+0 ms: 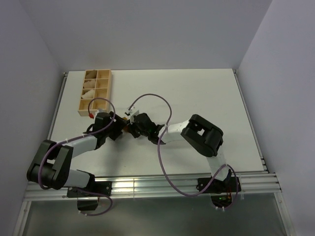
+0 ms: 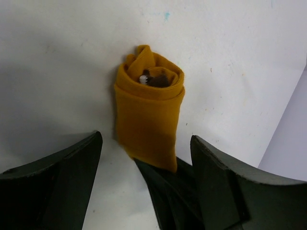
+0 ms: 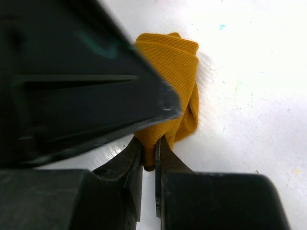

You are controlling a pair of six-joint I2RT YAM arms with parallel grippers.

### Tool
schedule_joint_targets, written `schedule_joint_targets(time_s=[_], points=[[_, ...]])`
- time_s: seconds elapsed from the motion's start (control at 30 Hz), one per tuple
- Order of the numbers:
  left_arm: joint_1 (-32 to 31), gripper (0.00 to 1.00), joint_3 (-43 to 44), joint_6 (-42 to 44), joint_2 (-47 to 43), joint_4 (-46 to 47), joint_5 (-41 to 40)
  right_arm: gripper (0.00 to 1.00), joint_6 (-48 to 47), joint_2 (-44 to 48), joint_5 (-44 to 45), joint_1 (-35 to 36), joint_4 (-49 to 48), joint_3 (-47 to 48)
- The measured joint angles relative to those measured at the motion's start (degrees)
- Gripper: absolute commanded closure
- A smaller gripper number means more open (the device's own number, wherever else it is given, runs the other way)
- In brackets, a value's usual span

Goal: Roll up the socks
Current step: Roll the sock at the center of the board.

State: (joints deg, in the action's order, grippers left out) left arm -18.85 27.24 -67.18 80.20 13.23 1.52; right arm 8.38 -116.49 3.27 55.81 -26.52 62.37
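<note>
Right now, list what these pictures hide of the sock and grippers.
Right wrist view: a blurred dark block covers the left of the sock.
Left wrist view: the right gripper hides its lower end.
Top view: too small, tucked under left arm and right arm.

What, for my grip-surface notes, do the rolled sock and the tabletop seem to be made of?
The sock looks like soft knitted fabric, matte mustard-orange; fine ribbing and rounded folds show in the right wrist view. The tabletop looks like a hard, smooth white sheet, mostly matte, lightly speckled; laminate or painted board, the look leaves that open.
</note>
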Motion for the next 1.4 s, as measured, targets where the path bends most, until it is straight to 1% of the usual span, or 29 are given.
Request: schedule_joint_targets(time_s=[0.13,0.27,0.47,0.8,1.17,1.4], points=[[1.7,0.19,-2.1,0.0,-2.9,-0.7,-0.5,1.0,2.9,0.0,-3.3,-1.5,0.9,0.4],[3.4,0.23,-3.2,0.1,-4.0,-0.5,-1.0,1.0,5.0,-0.1,-6.0,-2.5,2.1,1.2],[3.6,0.27,-3.3,0.3,-2.1,2.3,-0.2,1.0,7.8,-1.2,-10.0,-4.0,2.7,2.6],[2.9,0.27,-3.2,0.3,1.0,7.8,0.9,1.0,13.6,-2.8,-17.3,-6.3,2.4,4.1],[2.5,0.26,-3.2,0.3,1.4,8.5,0.5,1.0,25.4,-5.1,-27.5,-10.4,-1.8,3.5],[2.4,0.3,-2.4,0.3,3.3,9.9,0.5,1.0,30.6,-6.0,-31.8,-11.5,-3.9,2.8]])
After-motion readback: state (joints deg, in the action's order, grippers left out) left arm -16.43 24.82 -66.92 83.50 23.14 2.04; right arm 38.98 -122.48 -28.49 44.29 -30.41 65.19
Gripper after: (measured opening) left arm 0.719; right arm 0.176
